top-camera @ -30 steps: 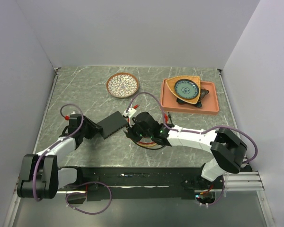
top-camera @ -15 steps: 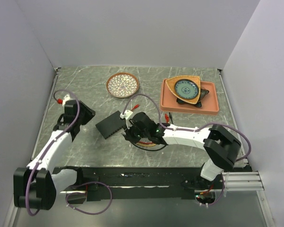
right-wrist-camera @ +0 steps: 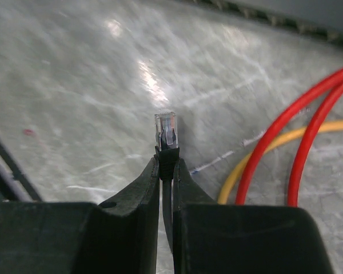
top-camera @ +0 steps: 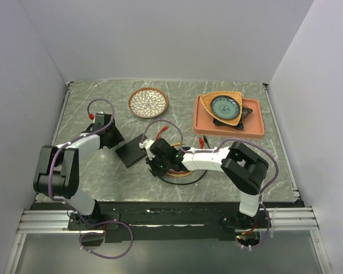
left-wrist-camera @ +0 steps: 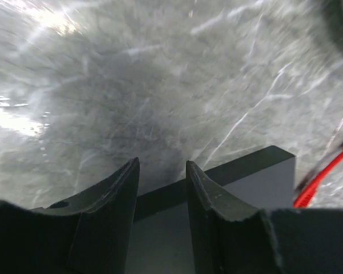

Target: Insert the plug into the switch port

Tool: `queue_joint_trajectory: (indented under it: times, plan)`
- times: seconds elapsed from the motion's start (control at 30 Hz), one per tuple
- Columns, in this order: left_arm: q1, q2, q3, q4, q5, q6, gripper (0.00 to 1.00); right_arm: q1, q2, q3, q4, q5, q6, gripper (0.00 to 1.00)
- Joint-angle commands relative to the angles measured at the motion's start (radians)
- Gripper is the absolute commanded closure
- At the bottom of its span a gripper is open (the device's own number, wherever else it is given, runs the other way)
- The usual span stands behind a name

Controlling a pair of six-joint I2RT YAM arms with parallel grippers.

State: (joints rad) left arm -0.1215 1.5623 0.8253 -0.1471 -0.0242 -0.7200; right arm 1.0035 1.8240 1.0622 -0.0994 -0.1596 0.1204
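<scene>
**Operator:** Where do I stand with the plug?

**Spotter:** You are on the approach. Your right gripper point(right-wrist-camera: 166, 164) is clamped on the black boot of the small clear plastic plug point(right-wrist-camera: 165, 130), which sticks straight out past the fingertips. It is not in any socket yet. In the right wrist view there is tabletop ahead of it, then the switch's edge with the sockets, with a red cable point(right-wrist-camera: 308, 131) and a yellow cable point(right-wrist-camera: 263, 154) lying off to one side.

**Operator:** And the switch?

**Spotter:** The flat matte-black rectangular switch point(top-camera: 131, 151) lies on the grey marbled table point(top-camera: 180, 103), left of centre, between your two arms and just beside the right gripper. Your left gripper point(left-wrist-camera: 161, 164) sits at the switch's far end with its jaws partly apart, and the box's edge shows through the gap. I cannot tell whether the pads touch it.

**Operator:** What next?

**Spotter:** I'd judge you need to turn the right wrist so the plug's nose faces the edge with the sockets. Level it with one port, then push straight in along that port's axis. I cannot make out the sockets clearly from above, so find them in the wrist view first. Steady the box with your left gripper, or it will likely slide away under the push. Mind the tilt too: a plug that goes in crooked will probably jam at the mouth.
</scene>
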Motion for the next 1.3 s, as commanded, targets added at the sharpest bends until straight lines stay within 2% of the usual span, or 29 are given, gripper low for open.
queue_joint_trajectory:
  times: [0.0, 0.2, 0.37, 0.6, 0.8, 1.27]
  plan:
    - [-0.02, 0.042, -0.001, 0.075, 0.041, 0.019, 0.56, -0.014, 0.046, 0.065, -0.081, 0.08, 0.012, 1.0]
    - [-0.049, 0.051, -0.076, 0.109, 0.052, -0.005, 0.57, -0.088, 0.081, 0.078, -0.131, 0.118, 0.062, 1.0]
    - [-0.089, -0.027, -0.166, 0.175, 0.044, -0.071, 0.58, -0.149, 0.061, 0.047, -0.129, 0.128, 0.094, 1.0]
    - [-0.118, -0.134, -0.273, 0.213, 0.027, -0.156, 0.6, -0.137, 0.018, 0.041, -0.135, 0.105, 0.041, 1.0]
    - [-0.121, -0.174, -0.243, 0.15, -0.045, -0.142, 0.57, -0.108, -0.017, 0.033, -0.124, 0.072, 0.024, 1.0]
    - [-0.121, -0.194, -0.244, 0.104, -0.083, -0.127, 0.53, -0.091, 0.158, 0.306, -0.281, 0.15, 0.055, 1.0]
